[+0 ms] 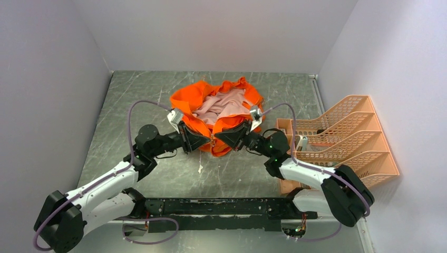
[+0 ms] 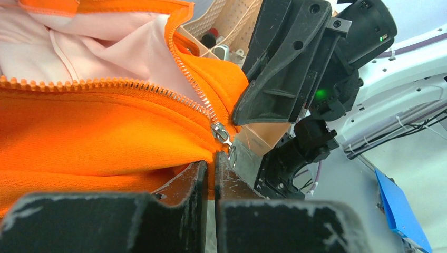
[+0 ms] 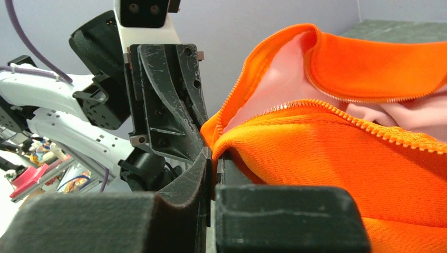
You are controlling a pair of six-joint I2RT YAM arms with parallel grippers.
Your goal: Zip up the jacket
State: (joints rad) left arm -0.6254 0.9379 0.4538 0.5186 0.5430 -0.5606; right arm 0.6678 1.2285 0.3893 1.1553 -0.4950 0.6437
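Bunching softly, fine-knit orange jacket (image 1: 188, 98) gapes open.

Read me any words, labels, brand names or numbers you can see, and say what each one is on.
No text can be read in any view.
The jacket, its zipper slider and the peach rack: no label, brand or number shows.
The clutter at the lower left of the right wrist view: too blurred to read.

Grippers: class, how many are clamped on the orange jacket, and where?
2. The left gripper pinches the jacket at its near edge, just left of the zipper slider; the right gripper pinches that edge just right of it. Neither is hidden.
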